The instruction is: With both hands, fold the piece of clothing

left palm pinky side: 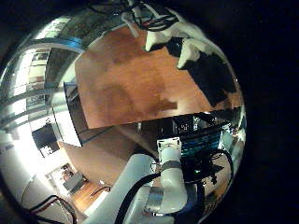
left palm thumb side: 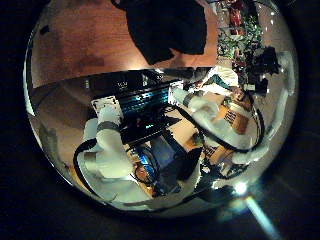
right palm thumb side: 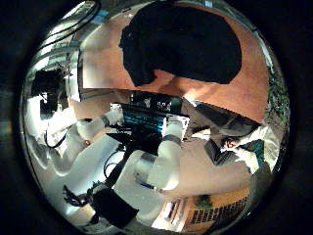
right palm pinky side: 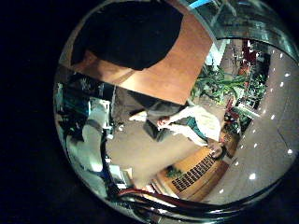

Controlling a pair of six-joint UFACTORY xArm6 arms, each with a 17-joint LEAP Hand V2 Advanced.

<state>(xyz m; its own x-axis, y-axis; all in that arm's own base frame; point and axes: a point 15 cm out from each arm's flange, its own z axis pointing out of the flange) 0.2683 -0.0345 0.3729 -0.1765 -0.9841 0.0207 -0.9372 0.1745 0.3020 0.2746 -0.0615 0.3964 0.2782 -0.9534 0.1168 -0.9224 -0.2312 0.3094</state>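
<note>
Lying bunched on the table [right palm thumb side: 103, 59]; dark clothing [right palm thumb side: 186, 44]

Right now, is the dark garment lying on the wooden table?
Yes, the dark garment lies crumpled on the wooden table, with no hand touching it.

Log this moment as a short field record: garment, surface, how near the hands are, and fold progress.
garment: dark clothing, lying in a loose heap, not flat
surface: wooden table, garment lies on it
hands: one hand shows beside the garment in the left little-finger view; which hand it is cannot be told
contact: no fingers seen curled on the cloth in any view
distance: all palm views look at the garment from well off, so neither palm is close to it
fold progress: no neat fold visible yet
</note>
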